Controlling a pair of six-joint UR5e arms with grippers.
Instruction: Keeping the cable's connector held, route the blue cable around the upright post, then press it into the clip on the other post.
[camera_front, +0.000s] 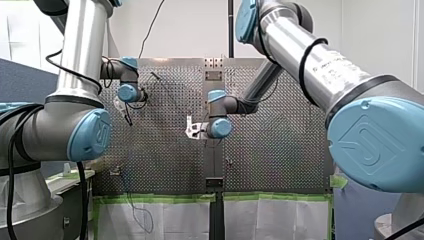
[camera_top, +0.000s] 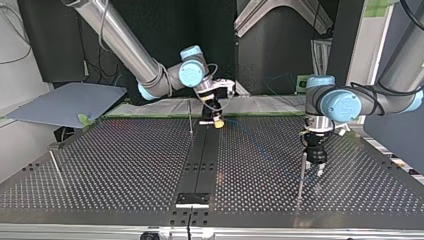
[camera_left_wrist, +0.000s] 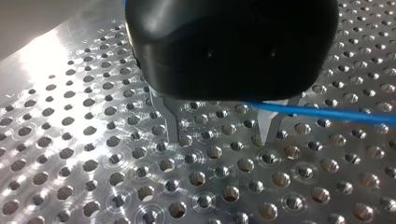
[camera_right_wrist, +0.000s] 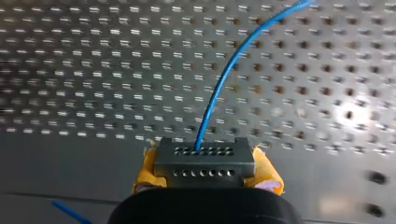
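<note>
The right jaws are clamped on the connector, yellow pads at its two ends, near the middle of the surface's far edge in the top view. The cable rises from it in a soft arc: thin, light, limp, probably a little springy. The left jaws stand wide beside a post, the cable crossing one finger. Best pinched gently across its bare run.

Robotics lab, two silver-and-blue industrial arms mounted either side of a perforated metal table, green tape edging white sheeting at its end, plain white wall behind
</note>
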